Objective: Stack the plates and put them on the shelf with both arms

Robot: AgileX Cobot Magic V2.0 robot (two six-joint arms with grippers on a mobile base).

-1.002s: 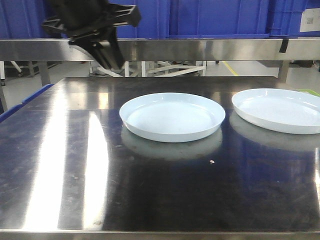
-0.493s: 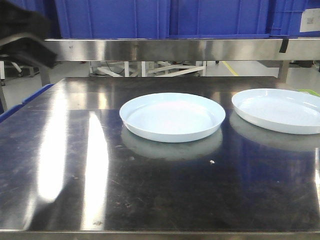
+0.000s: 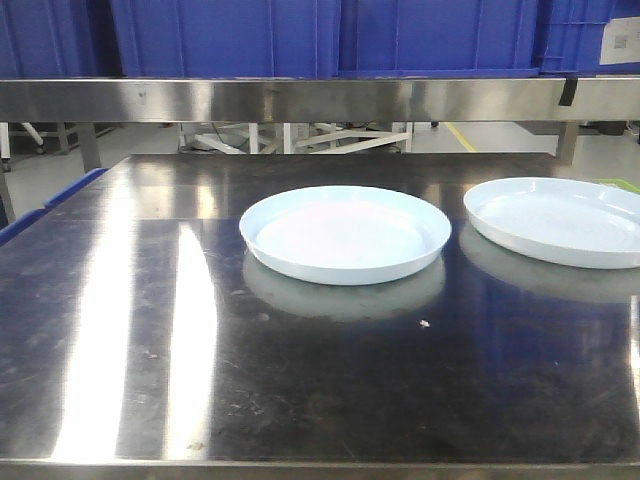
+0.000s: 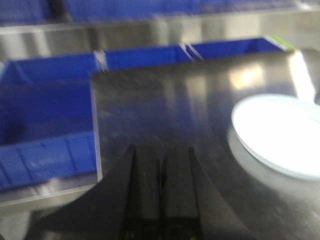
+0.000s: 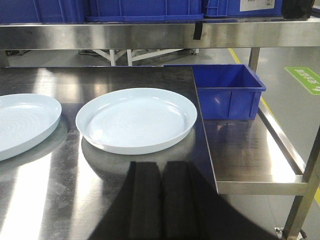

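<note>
Two white plates lie apart on the steel table: one in the middle [image 3: 345, 232], the other at the right [image 3: 560, 220]. Neither gripper shows in the front view. In the left wrist view my left gripper [image 4: 161, 151] is shut on nothing, hanging over the table's left part with a plate [image 4: 280, 134] off to its right; this view is blurred. My right gripper [image 5: 161, 166] is shut and empty, just short of the right plate [image 5: 137, 119], with the middle plate [image 5: 22, 122] further left. The steel shelf [image 3: 320, 98] runs across above the table's far side.
Blue crates [image 3: 330, 35] stand on the shelf. Blue bins [image 4: 47, 115] sit beside the table's left edge. Another blue bin [image 5: 230, 90] rests on a lower steel ledge [image 5: 255, 160] past the table's right edge, close to the right plate.
The left arm, seen at the upper left of the front view a second ago, has swung away to the left and out of that view. The plates have not moved.
</note>
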